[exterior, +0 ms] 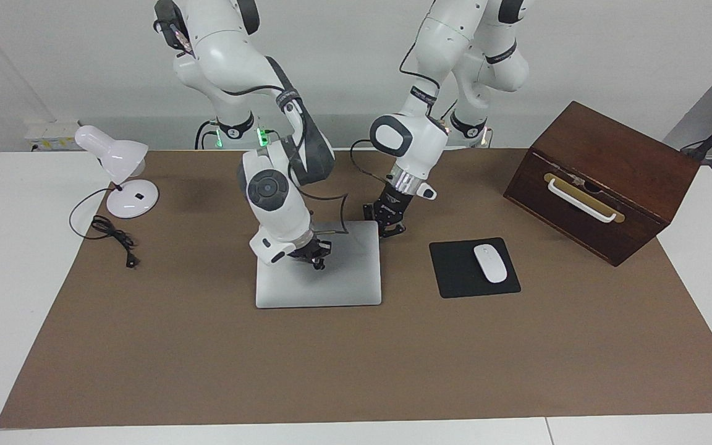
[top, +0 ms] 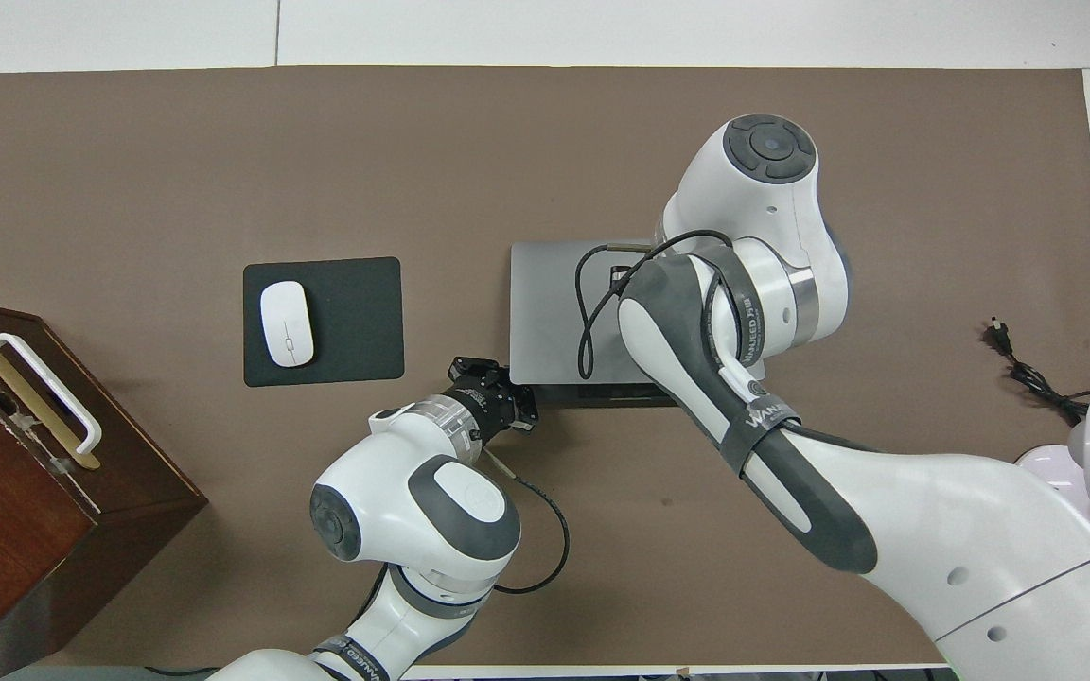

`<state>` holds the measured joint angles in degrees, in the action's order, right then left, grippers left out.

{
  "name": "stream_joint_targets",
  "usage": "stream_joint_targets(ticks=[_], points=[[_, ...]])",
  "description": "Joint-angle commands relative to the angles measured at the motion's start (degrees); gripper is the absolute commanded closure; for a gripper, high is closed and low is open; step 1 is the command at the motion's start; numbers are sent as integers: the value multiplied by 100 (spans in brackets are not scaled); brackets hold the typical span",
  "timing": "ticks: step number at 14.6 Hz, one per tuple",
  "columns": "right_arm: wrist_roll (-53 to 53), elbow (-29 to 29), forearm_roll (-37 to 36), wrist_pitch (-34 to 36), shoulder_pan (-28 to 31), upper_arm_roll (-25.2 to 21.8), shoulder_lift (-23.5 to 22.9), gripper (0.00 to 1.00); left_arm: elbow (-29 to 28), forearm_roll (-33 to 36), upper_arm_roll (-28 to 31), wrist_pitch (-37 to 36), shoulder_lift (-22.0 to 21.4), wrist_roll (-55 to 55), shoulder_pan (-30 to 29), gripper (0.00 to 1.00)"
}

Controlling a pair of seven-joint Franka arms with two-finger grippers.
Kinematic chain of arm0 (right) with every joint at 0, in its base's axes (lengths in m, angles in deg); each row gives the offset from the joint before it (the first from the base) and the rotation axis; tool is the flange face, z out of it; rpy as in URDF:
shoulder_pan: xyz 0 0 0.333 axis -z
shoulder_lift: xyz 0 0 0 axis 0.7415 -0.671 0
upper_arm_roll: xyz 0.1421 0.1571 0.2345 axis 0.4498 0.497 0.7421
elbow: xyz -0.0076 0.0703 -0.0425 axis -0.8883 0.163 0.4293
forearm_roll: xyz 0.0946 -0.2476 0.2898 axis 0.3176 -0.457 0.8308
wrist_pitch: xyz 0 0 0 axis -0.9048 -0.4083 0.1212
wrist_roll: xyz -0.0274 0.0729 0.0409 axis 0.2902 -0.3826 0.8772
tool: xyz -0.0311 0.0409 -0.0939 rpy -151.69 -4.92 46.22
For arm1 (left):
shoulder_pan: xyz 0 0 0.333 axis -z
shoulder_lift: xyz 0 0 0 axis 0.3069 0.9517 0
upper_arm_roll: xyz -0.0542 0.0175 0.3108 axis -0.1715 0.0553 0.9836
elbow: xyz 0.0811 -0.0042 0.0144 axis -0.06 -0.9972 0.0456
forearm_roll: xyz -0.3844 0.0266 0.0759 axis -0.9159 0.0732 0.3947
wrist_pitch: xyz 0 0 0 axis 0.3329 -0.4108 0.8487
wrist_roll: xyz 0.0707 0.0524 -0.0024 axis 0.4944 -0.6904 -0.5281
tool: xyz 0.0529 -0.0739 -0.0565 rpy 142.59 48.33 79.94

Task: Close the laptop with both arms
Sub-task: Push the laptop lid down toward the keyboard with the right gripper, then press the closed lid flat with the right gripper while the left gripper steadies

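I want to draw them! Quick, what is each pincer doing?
Left pincer: shut, holding nothing, at the laptop's corner nearest the robots.
Right pincer: shut, holding nothing, down on the laptop's lid.
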<state>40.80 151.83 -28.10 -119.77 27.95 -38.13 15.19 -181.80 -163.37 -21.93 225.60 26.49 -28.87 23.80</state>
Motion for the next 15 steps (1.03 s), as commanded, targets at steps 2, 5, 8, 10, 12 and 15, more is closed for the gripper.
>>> stream_joint_targets(ticks=[2, 5, 8, 10, 12, 15], points=[[57, 393, 120, -257, 13, 15, 186, 100, 32, -154, 42, 77, 155, 7, 174, 100], [57, 401, 120, -291, 4, 15, 186, 100, -12, -146, 42, 77, 138, 16, 174, 100], [57, 401, 120, -292, 4, 15, 186, 100, -169, -146, 51, 77, 7, 7, 174, 100], [48, 393, 120, -283, 4, 15, 186, 100, -284, -146, 51, 77, -99, 7, 165, 100], [22, 331, 120, -239, 4, 15, 186, 100, -380, -146, 51, 68, -196, 7, 165, 100], [13, 174, 120, -117, 13, 7, 194, 100, -451, -146, 51, 68, -231, 16, 165, 100]])
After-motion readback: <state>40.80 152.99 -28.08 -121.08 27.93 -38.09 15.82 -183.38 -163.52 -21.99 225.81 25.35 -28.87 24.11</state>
